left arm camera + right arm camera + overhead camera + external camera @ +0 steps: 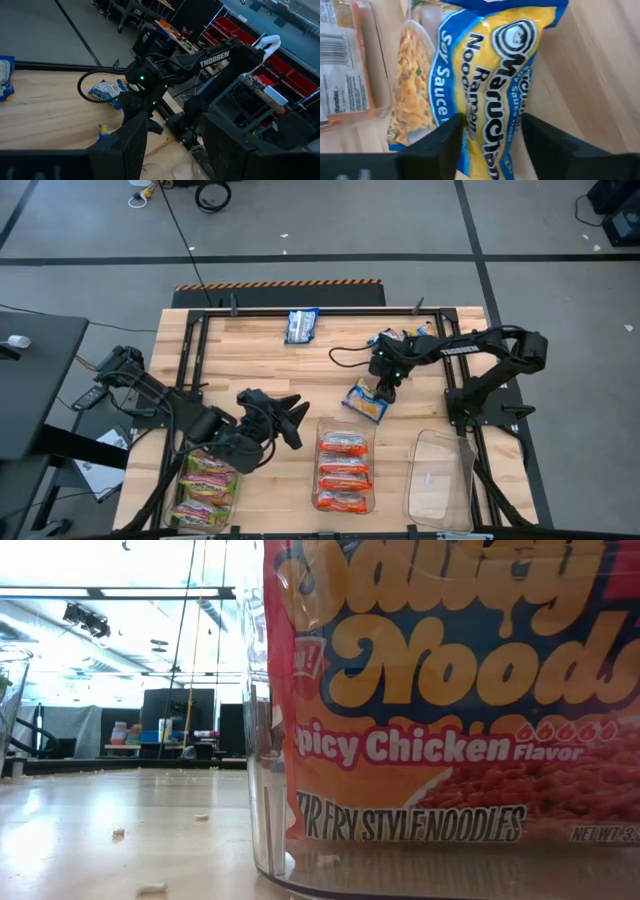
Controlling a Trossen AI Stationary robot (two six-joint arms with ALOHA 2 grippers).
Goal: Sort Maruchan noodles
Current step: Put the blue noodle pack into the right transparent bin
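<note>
A blue-and-yellow Maruchan noodle packet point(364, 403) point(485, 85) lies flat on the table right of centre. My right gripper point(381, 390) point(492, 142) slants down over it, open, one finger at each side of the packet's yellow middle. Three more blue packets lie at the far edge point(300, 326) and beside the right arm point(392, 338). My left gripper point(288, 420) point(175, 150) hovers open above the table, nothing between its fingers. Green-yellow packets point(208, 480) fill the left bin. Orange-red packets point(343, 470) point(450, 740) fill the middle bin. My right gripper comes at the blue-and-yellow packet from above, slanting down. Its fingers point(445, 142) stand across the packet's yellow middle strip point(487, 130). The fingertips show in the wrist picture's lower part, but I cannot tell whether they touch it. The packet rests on the table.
A clear bin point(440, 475) stands at the near right. The middle bin's wall point(372, 442) is close beside the packet under my right gripper. Black rails point(200, 330) frame the wooden table. A cable point(345, 358) loops near the right wrist.
</note>
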